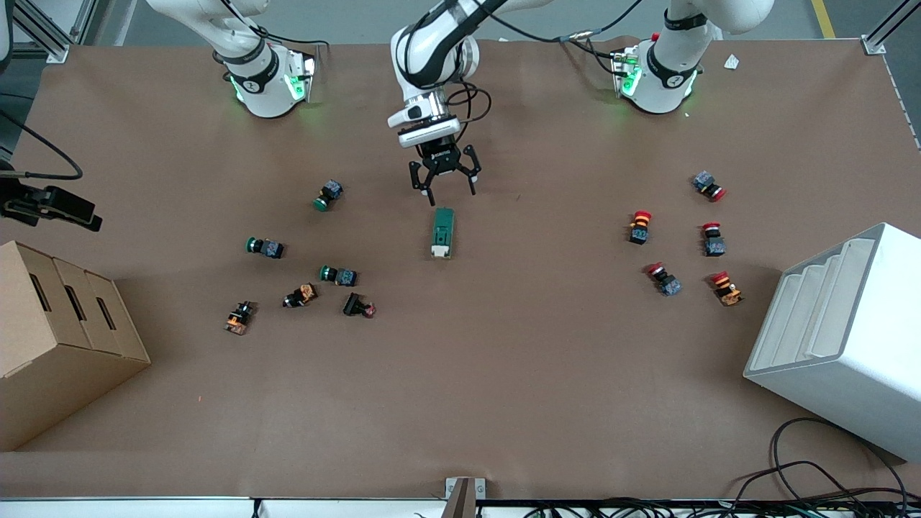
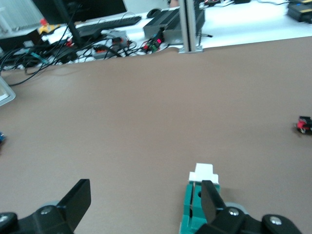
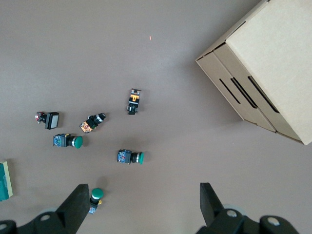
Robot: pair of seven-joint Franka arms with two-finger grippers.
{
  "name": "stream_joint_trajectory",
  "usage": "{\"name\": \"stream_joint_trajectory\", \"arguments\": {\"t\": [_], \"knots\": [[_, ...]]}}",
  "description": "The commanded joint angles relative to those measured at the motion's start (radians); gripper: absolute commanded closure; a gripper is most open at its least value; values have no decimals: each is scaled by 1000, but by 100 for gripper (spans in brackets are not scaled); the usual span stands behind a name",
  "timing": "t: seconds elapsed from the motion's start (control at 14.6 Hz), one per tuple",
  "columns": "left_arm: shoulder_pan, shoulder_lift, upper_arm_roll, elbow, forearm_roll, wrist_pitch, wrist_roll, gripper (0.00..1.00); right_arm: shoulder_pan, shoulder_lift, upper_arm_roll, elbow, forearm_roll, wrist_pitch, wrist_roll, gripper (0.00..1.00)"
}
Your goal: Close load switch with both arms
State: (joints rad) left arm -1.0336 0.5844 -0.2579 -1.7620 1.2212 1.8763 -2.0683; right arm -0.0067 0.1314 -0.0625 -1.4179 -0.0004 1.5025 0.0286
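The load switch (image 1: 442, 232) is a dark-green block with a white end piece. It lies on the brown table near the middle, white end toward the front camera. My left gripper (image 1: 444, 180) is open and hangs well above the table at the switch's robot-side end. In the left wrist view the switch (image 2: 199, 207) sits beside one fingertip (image 2: 210, 197), not between the jaws of the left gripper (image 2: 145, 201). My right gripper (image 3: 142, 204) is open and empty, high over the green push-buttons. It is at the left edge of the front view. The switch's edge (image 3: 4, 180) shows in its view.
Green-capped and other push-buttons (image 1: 338, 274) lie scattered toward the right arm's end. Red-capped ones (image 1: 712, 237) lie toward the left arm's end. A cardboard box (image 1: 50, 338) stands at the right arm's end, and a white bin (image 1: 842, 338) at the left arm's end.
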Motion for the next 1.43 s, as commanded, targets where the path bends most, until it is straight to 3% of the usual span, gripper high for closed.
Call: {"name": "stream_joint_trajectory", "arguments": {"t": [0.0,0.48,0.68,1.37], "knots": [[36,-44,3,36,-121,0,59,0,-12,-9,12,48,-15,-38,-9,0],[185,-44,3,311,-348,-92,411,0,-12,-4,12,56,-17,-58,-4,0],[265,-51,-1,354,-399,-92,534,0,-12,-4,12,62,-4,-99,-6,0],[500,-225,-1,372,-687,-92,888,0,-3,-24,20,76,-12,-136,2,0]]}}
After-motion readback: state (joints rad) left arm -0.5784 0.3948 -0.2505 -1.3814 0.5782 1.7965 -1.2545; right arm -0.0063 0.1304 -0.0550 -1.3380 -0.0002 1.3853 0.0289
